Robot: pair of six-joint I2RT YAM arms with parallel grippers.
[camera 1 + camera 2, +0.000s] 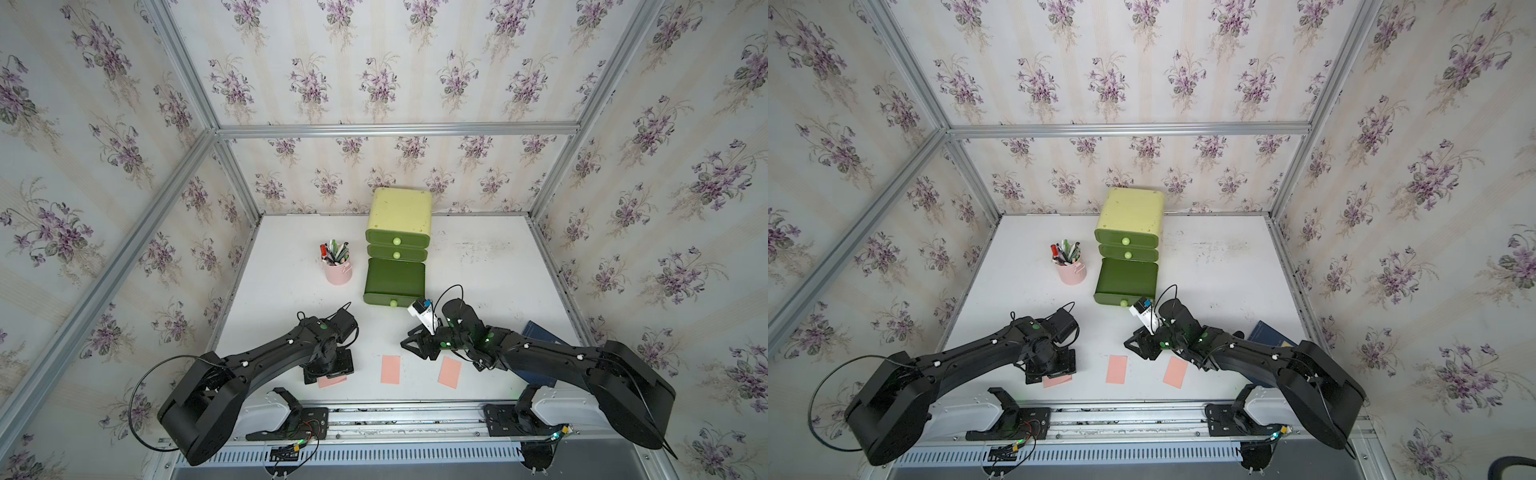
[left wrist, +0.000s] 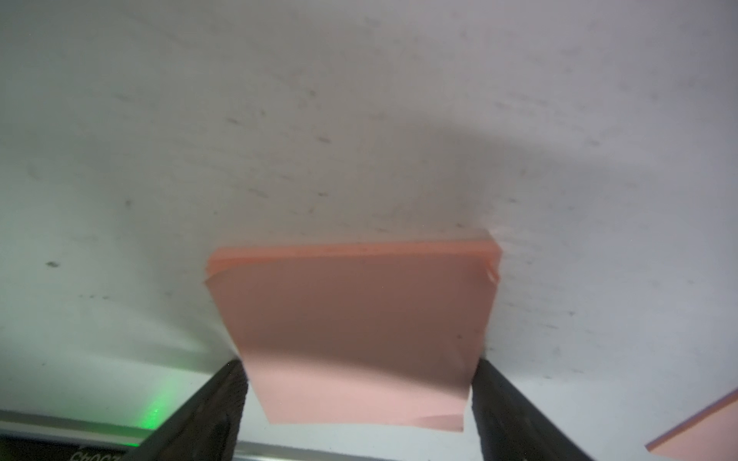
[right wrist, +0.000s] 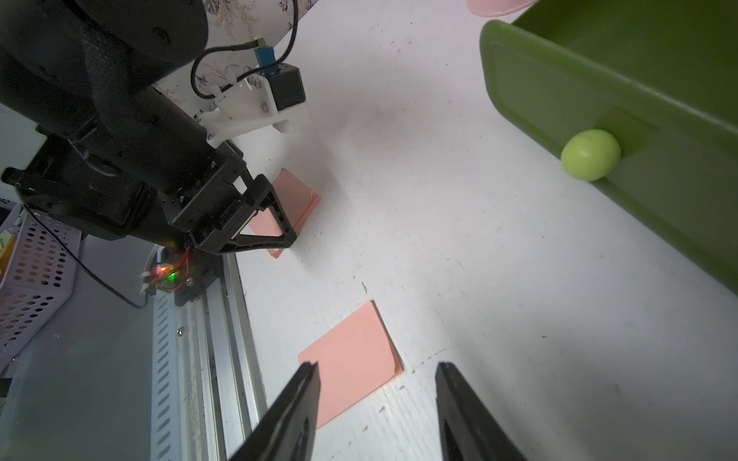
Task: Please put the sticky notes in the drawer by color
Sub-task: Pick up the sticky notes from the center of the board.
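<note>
Three salmon-pink sticky notes lie near the table's front edge. My left gripper [image 2: 357, 383] points down over the left note [image 2: 351, 327], its fingertips [image 2: 225, 399] pressed against the note's two side edges. In both top views the wrist covers most of this note [image 1: 331, 381]. The middle note [image 1: 390, 369] and the right note [image 1: 449, 372] lie flat and free. My right gripper [image 3: 377, 371] hovers well above the table by the middle note [image 3: 351, 359], jaws apart and empty. The drawer chest [image 1: 399, 212] stands at the back, with its bottom drawer [image 1: 394, 282] pulled out.
A pink pen cup [image 1: 338, 272] stands left of the chest. A dark blue book [image 1: 540, 332] lies at the right, partly under my right arm. The open drawer's knob [image 3: 591, 155] is close to my right wrist. An aluminium rail [image 1: 395, 415] runs along the front edge.
</note>
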